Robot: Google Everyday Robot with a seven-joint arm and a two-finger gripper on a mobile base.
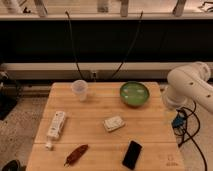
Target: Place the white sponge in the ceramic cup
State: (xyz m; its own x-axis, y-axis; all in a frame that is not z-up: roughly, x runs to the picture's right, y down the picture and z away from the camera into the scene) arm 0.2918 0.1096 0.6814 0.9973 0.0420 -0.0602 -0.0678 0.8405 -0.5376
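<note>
Wooden table (90,135) — squarish white sponge (114,123) centred, arm (171,118) at right edge.

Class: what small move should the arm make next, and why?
Probably carry the pincer inward to above the white sponge: it lies ungrasped on the table, apart from the cup at the back, while the pincer is out of view.

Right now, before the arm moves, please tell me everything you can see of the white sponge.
The white sponge is a small, pale, roughly rectangular pad that looks soft. It lies flat on the wooden table, turned slightly askew, near the middle. The green bowl is behind it and the black phone is in front of it, and it is apart from both. Only the tabletop touches it. The gripper is away from it, out of view.
</note>
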